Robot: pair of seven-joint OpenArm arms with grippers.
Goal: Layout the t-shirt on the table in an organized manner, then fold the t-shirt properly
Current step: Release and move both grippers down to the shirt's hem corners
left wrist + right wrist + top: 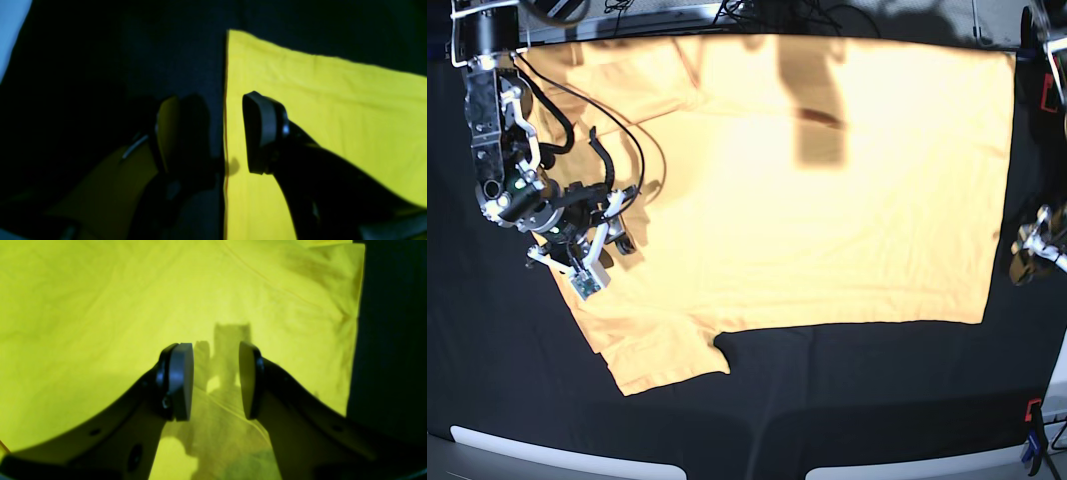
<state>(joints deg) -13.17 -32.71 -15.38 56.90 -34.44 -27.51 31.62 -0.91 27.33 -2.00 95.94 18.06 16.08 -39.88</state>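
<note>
The pale yellow-orange t-shirt [827, 200] lies spread flat on the black table [827, 400], sleeves at the left and straight hem at the right. My right gripper [627, 228] is open just above the shirt near its left sleeve area. In the right wrist view, the open gripper [215, 380] hovers over creased yellow cloth [100, 306]. My left gripper [1025, 262] is at the hem's right edge. In the left wrist view it [215, 133] is open and straddles the shirt's edge [300, 100], with one finger over cloth and one over the table [166, 50].
A red-and-blue clamp [1032, 440] sits at the table's front right corner and another [1052, 90] at the right edge. Cables [627, 140] from the right arm trail over the shirt's left side. A white strip [557, 450] borders the front edge.
</note>
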